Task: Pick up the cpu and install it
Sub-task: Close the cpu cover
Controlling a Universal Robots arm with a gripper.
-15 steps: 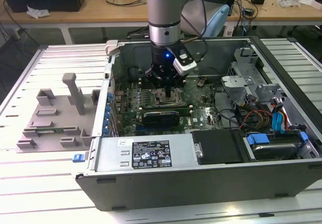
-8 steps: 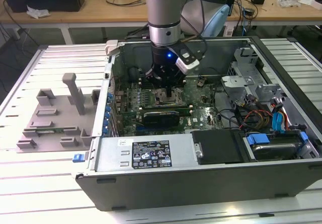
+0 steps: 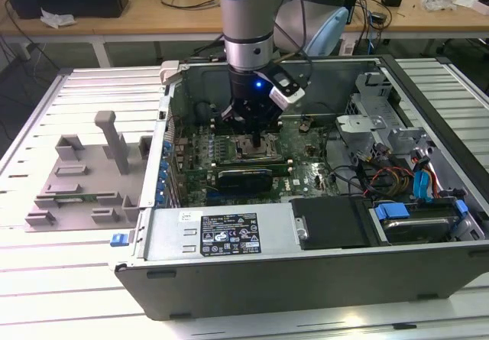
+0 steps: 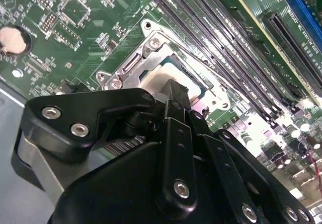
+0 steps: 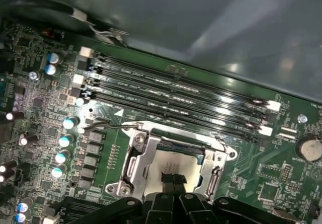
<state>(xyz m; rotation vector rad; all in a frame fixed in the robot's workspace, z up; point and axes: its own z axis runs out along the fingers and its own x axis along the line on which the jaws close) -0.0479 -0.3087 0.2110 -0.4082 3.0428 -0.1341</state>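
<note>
Silver cpu (image 5: 188,164) lay in the motherboard socket (image 5: 136,158), right under my gripper (image 5: 172,179). My jaws looked pressed together. A crooked push could bend tiny pins, I guessed.

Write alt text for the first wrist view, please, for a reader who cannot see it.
The claw is right at the silver cpu, which lies inside the metal socket frame on a green motherboard. Long black memory slots run beside the socket.
</note>
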